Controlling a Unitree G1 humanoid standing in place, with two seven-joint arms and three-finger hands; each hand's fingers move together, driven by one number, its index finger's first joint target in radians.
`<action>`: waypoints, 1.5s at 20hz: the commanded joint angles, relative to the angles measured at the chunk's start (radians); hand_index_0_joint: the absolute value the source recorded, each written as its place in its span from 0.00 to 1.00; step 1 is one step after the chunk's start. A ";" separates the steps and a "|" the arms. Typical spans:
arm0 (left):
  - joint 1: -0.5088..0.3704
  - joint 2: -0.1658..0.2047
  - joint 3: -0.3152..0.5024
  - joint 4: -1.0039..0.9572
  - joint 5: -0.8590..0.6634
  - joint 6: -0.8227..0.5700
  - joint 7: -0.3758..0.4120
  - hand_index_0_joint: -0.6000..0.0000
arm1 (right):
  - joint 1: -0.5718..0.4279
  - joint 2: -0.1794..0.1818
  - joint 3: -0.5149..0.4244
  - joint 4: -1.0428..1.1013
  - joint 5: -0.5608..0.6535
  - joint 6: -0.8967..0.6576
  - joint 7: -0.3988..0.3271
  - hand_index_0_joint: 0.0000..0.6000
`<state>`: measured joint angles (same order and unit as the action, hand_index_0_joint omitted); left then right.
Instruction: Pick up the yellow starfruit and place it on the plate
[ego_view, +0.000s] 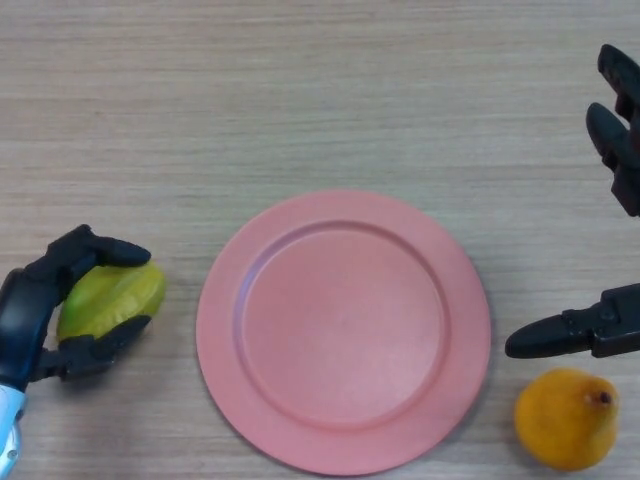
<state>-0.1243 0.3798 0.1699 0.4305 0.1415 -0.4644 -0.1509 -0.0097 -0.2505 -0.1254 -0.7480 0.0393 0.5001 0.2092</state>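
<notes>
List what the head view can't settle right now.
- Starfruit: its left side and underside are hidden by the left hand curled round it; lifted or resting on the table cannot be told.
- Right hand: cut off by the right edge; only fingers and thumb show, the palm does not.
- Orange fruit: its bottom stops just short of the lower edge.
- Plate: bottom rim meets the lower edge.

No text, label, brand, number or sign can be read.
</notes>
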 joint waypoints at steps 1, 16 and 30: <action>-0.008 0.056 0.075 -0.144 -0.054 -0.037 -0.029 0.00 | -0.028 -0.023 -0.057 -0.036 0.058 -0.120 -0.026 0.00; 0.062 -0.112 -0.087 -0.818 -0.320 0.631 -0.179 0.00 | -0.028 -0.023 -0.059 -0.020 0.080 -0.111 -0.030 0.00; -0.032 -0.169 -0.224 -0.559 0.016 0.365 -0.107 1.00 | -0.011 -0.025 -0.086 -0.017 0.033 -0.158 -0.019 0.00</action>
<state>-0.1304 0.1991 -0.0760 -0.0757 0.1519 0.0395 -0.2841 0.0001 -0.2507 -0.1424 -0.7131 0.0779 0.5002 0.2032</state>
